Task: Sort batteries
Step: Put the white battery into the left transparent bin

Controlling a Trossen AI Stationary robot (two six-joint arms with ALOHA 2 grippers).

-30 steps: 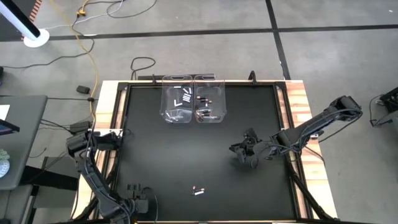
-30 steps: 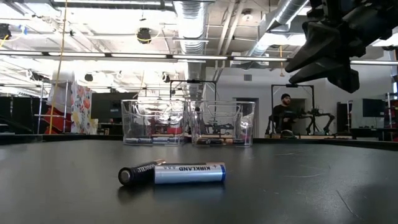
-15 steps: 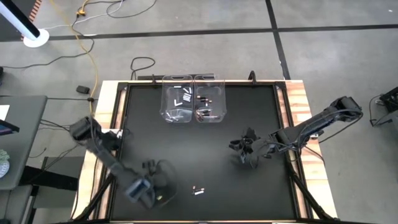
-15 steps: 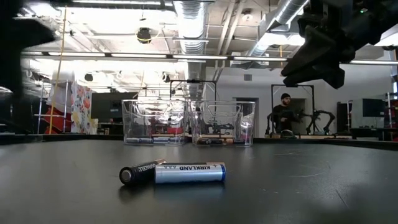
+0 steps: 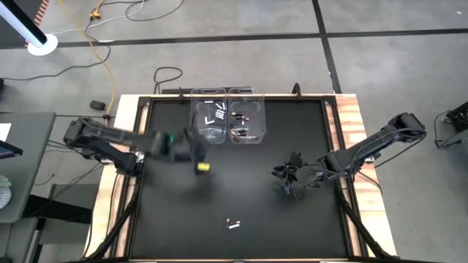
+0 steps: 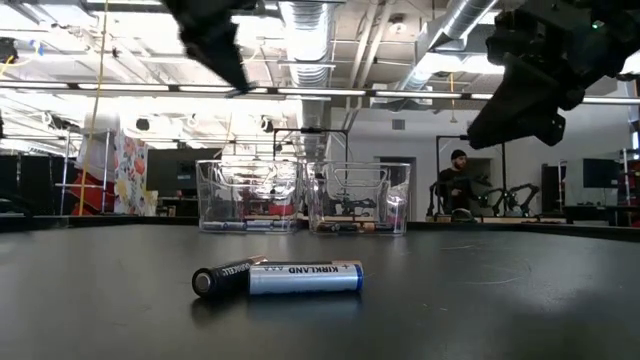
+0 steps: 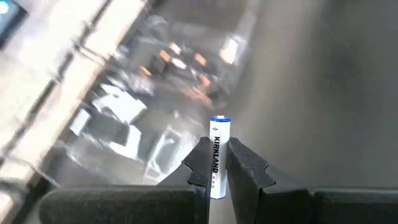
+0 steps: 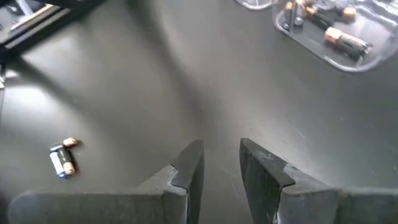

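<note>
1. While the left hand (image 7: 216,163) pinches a white-and-blue battery (image 7: 219,152) between its two dark fingers, it hangs above the matte black counter (image 5: 241,190), just short of the two clear bins (image 5: 227,117). The held cell is a slim smooth cylinder with a blue band near its tip and dark lettering along its side.
2. Both bins are clear hard plastic, rectangular with rounded corners, standing side by side and touching at the counter's far edge. The left bin (image 5: 209,117) holds pale white cells; the right bin (image 5: 246,117) holds dark cells with coppery ends (image 8: 344,38). How many lie in each I cannot tell.
3. Two loose batteries lie touching near the counter's front edge: a white-and-blue one (image 6: 304,277) lying flat and a dark one (image 6: 224,278) angled against it.
4. The right hand (image 8: 219,163) hovers over the counter's right part, its fingers parted a moderate way with nothing between them.
5. Compared with a second ago, the left arm has swung from the counter's near left corner across to the area just in front of the bins. The right hand sits almost where it was, and the loose pair has not shifted.
6. Count: two arms, two bins, two loose cells, one cell in the grip.
7. A person (image 6: 455,185) sits far back in the room beyond the counter.
</note>
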